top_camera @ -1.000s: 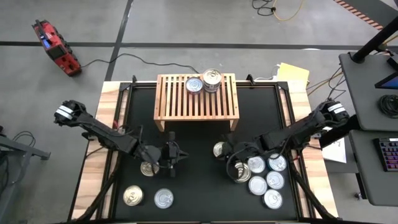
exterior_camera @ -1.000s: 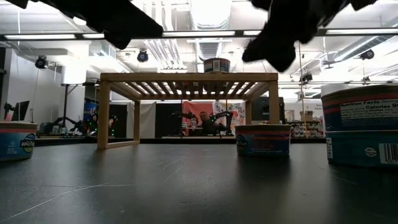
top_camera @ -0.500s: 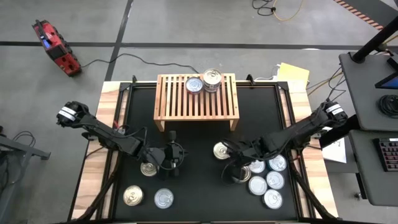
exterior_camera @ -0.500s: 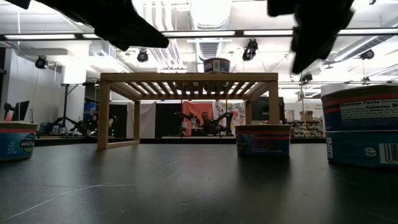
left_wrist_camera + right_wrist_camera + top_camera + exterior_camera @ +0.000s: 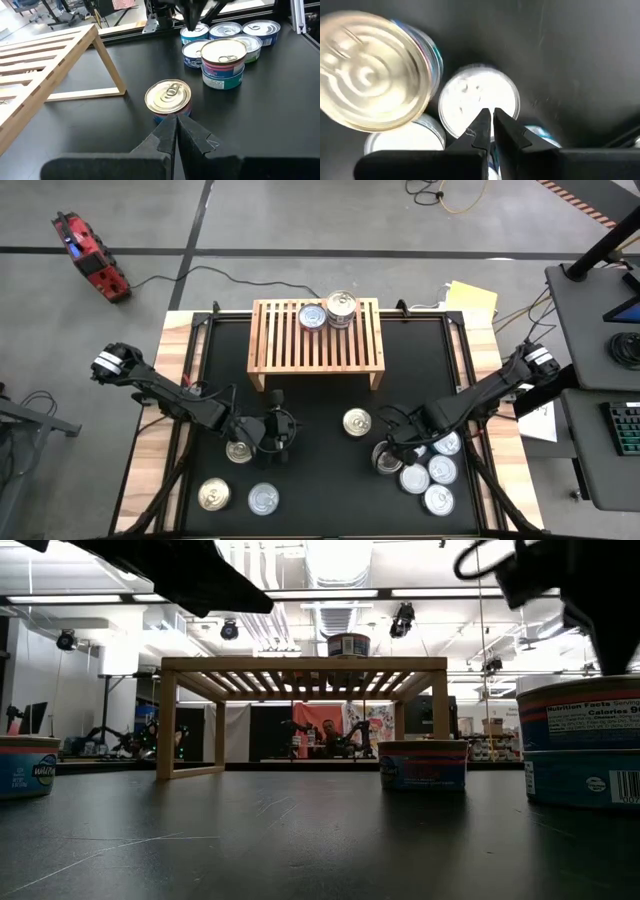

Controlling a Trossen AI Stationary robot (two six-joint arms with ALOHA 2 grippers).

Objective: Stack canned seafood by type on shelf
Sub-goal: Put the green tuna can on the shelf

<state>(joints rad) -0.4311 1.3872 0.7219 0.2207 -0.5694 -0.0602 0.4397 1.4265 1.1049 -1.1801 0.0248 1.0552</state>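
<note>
High view: the shelf [image 5: 316, 333] stands at the far middle of the desk [image 5: 320, 395], carrying one can beside a stack of two. The left gripper [image 5: 281, 436], fingers shut and holding nothing, sits just beside a gold-lidded can [image 5: 238, 450]. Two more tins [image 5: 232, 497] lie near the front left. The right gripper [image 5: 392, 448], also shut and empty, hangs over a cluster of cans [image 5: 427, 471] at front right. One lone can [image 5: 356, 422] rests between the arms.

Low view: one can [image 5: 348, 644] shows atop the shelf.

Left wrist view: closed fingers [image 5: 172, 137] point at the lone can.

Right wrist view: closed fingers [image 5: 487, 127] sit above a silver lid [image 5: 477, 97].
</note>
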